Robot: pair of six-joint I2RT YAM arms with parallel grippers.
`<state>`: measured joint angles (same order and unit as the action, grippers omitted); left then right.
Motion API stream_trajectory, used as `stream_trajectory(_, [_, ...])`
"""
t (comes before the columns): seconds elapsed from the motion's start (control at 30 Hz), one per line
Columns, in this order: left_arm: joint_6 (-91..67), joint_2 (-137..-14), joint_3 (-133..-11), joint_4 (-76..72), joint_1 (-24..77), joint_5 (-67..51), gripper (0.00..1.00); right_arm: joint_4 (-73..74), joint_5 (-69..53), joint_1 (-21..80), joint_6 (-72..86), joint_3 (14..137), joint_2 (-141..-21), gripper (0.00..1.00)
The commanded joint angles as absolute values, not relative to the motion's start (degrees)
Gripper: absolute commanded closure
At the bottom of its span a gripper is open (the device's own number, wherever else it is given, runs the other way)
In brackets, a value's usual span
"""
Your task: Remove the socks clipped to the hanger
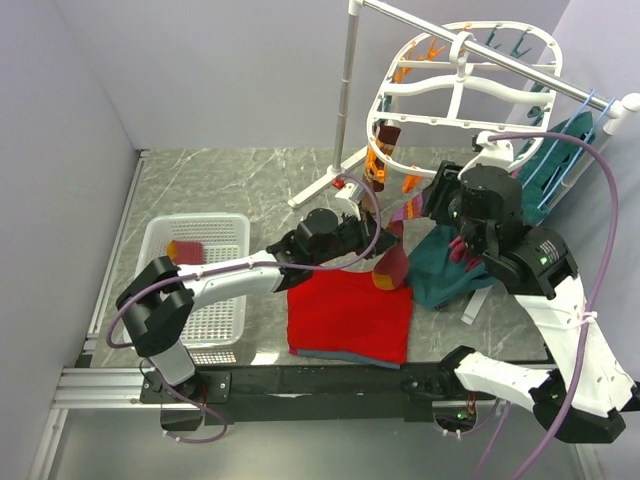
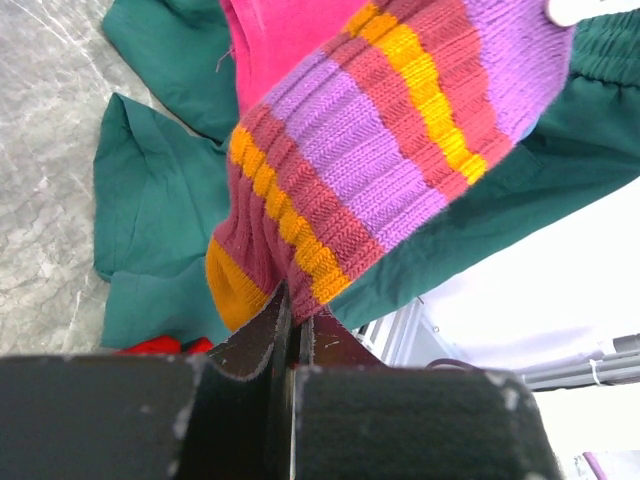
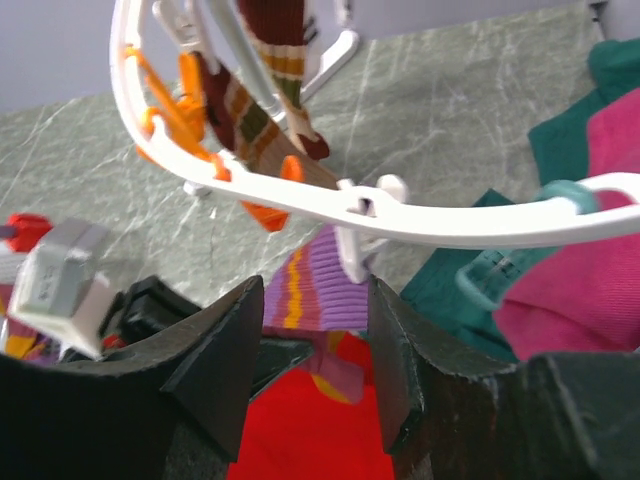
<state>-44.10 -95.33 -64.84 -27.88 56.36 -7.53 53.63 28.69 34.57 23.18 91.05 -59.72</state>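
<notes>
Socks (image 1: 383,150) hang clipped to the white hanger (image 1: 461,85) in the upper right of the top view, among them a tan striped sock (image 3: 250,125). Below its rim a purple-banded sock (image 2: 380,150) with maroon and yellow stripes stretches from a white clip (image 3: 350,258) down to the left gripper (image 2: 293,320), whose jaws are pinched shut on its middle. The right gripper (image 3: 314,320) holds its jaws apart, straddling that sock's cuff without touching. A teal garment (image 1: 450,275) and pink garment (image 3: 590,290) crowd close behind. A red cloth (image 1: 350,315) lies on the desk (image 1: 230,180) at centre, and a loose sock (image 1: 185,248) sits in the white basket (image 1: 200,218) at left.
</notes>
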Motion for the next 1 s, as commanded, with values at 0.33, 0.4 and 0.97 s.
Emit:
stream_trajectory(0.33, [-45.5,-90.3,-63.9,-29.1,57.0,-10.3,0.99,35.1,12.2,23.8,19.6,77.8,-51.1,0.47])
stream_trajectory(0.4, [-45.8,-90.4,-63.9,-29.2,57.1,-10.4,0.99,31.9,11.7,23.8,20.2,76.0,-49.6,0.48])
stream_trajectory(0.97, [-46.7,-86.7,-62.7,-28.9,57.8,-11.9,0.99,26.7,12.0,21.4,22.7,70.0,-46.6,0.45])
